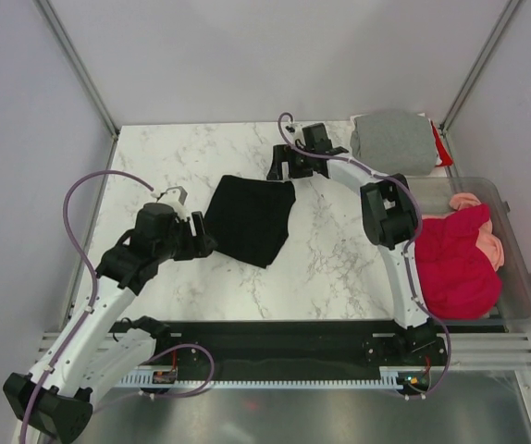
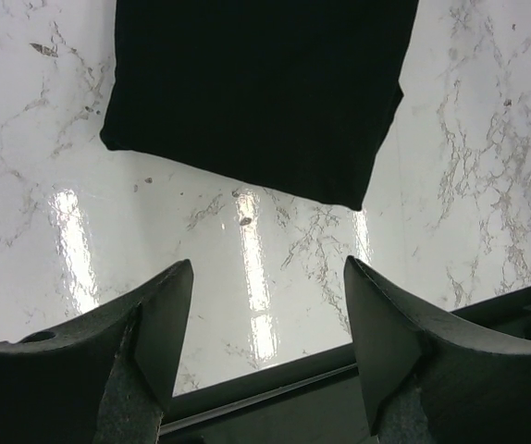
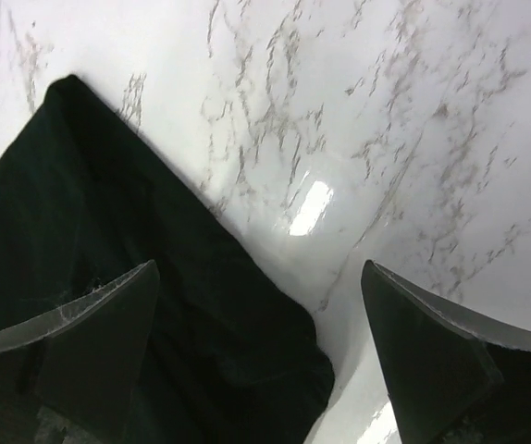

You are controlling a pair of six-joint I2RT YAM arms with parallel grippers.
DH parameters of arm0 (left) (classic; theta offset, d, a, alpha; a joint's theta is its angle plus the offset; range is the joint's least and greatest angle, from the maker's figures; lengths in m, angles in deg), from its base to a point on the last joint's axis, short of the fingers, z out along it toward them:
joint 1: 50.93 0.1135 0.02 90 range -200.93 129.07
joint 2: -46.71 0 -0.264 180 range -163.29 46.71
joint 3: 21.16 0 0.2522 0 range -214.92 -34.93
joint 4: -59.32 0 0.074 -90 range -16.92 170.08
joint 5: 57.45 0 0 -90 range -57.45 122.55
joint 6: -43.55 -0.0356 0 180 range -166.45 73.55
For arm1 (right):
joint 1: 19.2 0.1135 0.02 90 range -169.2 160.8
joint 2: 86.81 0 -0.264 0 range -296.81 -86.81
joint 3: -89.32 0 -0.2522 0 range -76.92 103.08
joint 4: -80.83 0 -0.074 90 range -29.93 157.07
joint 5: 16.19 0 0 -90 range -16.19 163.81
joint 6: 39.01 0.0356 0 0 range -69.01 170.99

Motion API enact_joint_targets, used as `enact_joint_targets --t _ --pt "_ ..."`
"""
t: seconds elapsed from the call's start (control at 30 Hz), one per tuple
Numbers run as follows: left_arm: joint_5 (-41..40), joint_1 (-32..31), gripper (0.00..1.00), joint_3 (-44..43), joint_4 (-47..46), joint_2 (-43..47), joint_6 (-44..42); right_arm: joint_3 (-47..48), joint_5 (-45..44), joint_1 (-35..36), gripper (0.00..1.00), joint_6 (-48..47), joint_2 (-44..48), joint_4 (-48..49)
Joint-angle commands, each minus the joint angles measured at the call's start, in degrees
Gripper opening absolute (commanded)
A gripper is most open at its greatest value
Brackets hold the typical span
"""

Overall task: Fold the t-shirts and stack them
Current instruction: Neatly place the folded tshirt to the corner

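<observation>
From above, the black t-shirt (image 1: 252, 220) lies folded and skewed mid-bench. The grey t-shirt (image 1: 393, 141) sits at the far right corner. The crimson t-shirt (image 1: 455, 264) and the salmon-pink one (image 1: 489, 244) are heaped in the clear tub (image 1: 524, 277) on the right. The left gripper (image 1: 201, 243) is at the black shirt's left edge and the right gripper (image 1: 284, 166) at its far corner. Both have their jaws apart and are empty. I'd worry that a pinch catches only the top layer and drags the fold open.

The left wrist view shows its gripper (image 2: 267, 264) over bare bench (image 2: 478, 139), short of the black shirt (image 2: 256, 92). Closing here would grab nothing.

In the right wrist view, the gripper (image 3: 261, 265) straddles the black shirt's (image 3: 90, 203) corner, with one finger over cloth and the other over the bench (image 3: 386, 111).

The bench is glossy white marble with glare, so cloth may slide on it. Plain pale walls and metal posts stand around it.
</observation>
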Motion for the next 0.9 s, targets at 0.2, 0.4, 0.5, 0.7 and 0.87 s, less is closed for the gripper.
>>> enact_joint_targets --t 0.2,0.4,0.5,0.7,0.87 --pt "-0.44 -0.06 0.73 0.07 -2.41 1.19 -1.42 -19.95 11.66 1.09 0.98 5.46 13.02 10.31" --pt "-0.18 -0.06 0.73 0.07 -2.41 0.49 -1.42 -23.85 13.68 3.99 0.98 4.33 17.07 10.85" --pt "-0.18 -0.06 0.73 0.07 -2.41 0.49 -1.42 -24.03 13.95 4.78 0.98 3.88 17.51 10.93" --pt "-0.26 -0.06 0.72 0.16 -2.41 -0.03 -1.50 -23.50 16.41 5.22 0.98 5.46 16.02 12.78" --pt "-0.18 0.02 0.72 0.07 -2.41 -0.39 -1.59 -24.55 11.68 6.71 0.98 0.73 16.36 8.48"
